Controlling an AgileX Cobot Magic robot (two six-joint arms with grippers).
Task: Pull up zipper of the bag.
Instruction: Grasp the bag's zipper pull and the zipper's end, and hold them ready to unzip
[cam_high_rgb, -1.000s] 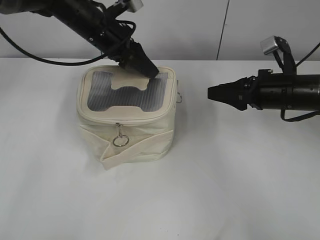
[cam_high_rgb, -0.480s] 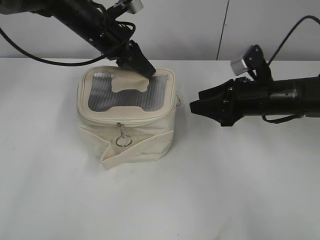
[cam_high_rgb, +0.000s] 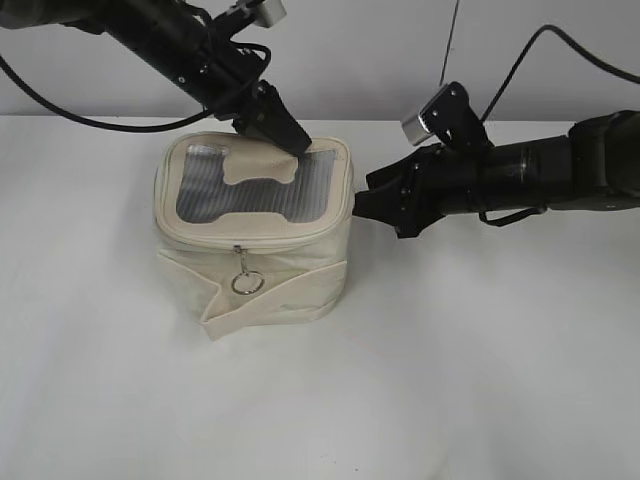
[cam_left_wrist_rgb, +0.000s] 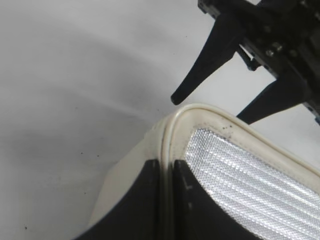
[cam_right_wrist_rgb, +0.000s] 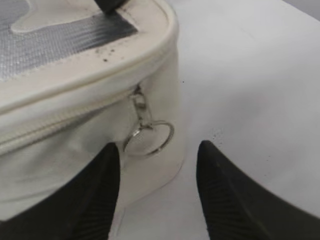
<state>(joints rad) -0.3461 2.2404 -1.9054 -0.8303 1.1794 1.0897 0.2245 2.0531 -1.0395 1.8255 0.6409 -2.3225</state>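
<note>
Both grippers are at the bag (cam_high_rgb: 252, 235), one on each side of its top. Left gripper (cam_high_rgb: 283, 133) comes down from the upper left and presses on the far right corner of the lid; in the left wrist view its two fingers (cam_left_wrist_rgb: 145, 200) sit close together with the lid's piped rim pinched between them, so it is closed on the bag's edge. Right gripper (cam_high_rgb: 368, 205) reaches in from the right with its tips just beside the bag's right side; the right wrist view shows its two black fingers (cam_right_wrist_rgb: 225, 195) spread apart, jaws open and holding nothing.

One bag stands on the white table (cam_high_rgb: 480, 360) — small, boxy, cream, with a grey mesh window (cam_high_rgb: 250, 186) and a cream patch on the lid, and a flat strap (cam_high_rgb: 270, 298) folded round its lower front. One zipper (cam_high_rgb: 250, 242) runs along the lid rim. Two silver ring pulls show: the front ring (cam_high_rgb: 244, 283) hangs on the face toward the camera, well apart from both grippers, and the side ring (cam_right_wrist_rgb: 148, 138) hangs on the right wall, between the right gripper's spread fingers and a little beyond their tips, not touched — the left finger lies against the bag's fabric below it.
</note>
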